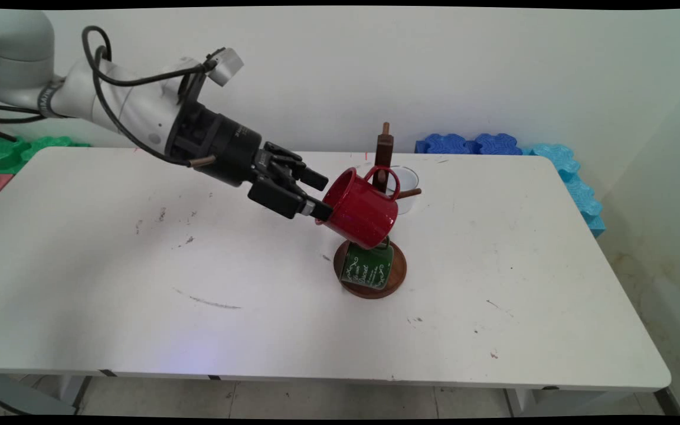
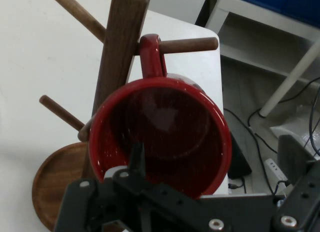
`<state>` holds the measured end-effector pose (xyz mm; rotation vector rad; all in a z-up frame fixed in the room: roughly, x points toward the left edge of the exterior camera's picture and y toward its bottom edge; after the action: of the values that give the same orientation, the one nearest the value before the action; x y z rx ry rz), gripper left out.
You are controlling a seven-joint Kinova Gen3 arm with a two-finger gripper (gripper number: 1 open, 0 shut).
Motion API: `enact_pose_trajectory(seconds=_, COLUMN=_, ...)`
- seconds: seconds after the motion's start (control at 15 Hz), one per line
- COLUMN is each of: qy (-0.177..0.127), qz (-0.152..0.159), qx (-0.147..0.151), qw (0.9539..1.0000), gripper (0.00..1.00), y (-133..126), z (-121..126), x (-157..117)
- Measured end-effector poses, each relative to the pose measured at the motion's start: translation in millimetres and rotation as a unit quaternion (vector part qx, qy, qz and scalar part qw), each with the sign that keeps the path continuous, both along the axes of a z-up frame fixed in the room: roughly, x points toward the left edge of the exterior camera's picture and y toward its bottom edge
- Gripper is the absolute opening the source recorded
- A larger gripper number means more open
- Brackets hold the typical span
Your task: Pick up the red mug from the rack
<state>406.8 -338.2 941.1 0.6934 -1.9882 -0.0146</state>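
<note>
My gripper is open at the rim of a red enamel mug, which is tilted on its side with its mouth toward the hand. In the hand view one finger sits inside the red mug and the other is outside the wall. The mug's handle lies against a peg of the wooden mug tree; the peg passes through the loop. A green mug hangs lower on the tree, above its round base.
A clear cup stands just behind the tree post. Blue foam tiles and cyan ones lie beyond the table's far right corner, green ones at the far left. The table's right edge is some way off.
</note>
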Motion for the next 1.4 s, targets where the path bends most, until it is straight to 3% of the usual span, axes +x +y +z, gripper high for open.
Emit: enact_pose_trajectory(seconds=1.4, qy=-0.015, qz=0.000, qx=0.001, qw=0.9999, gripper=1.00, y=-19, z=5, x=-22)
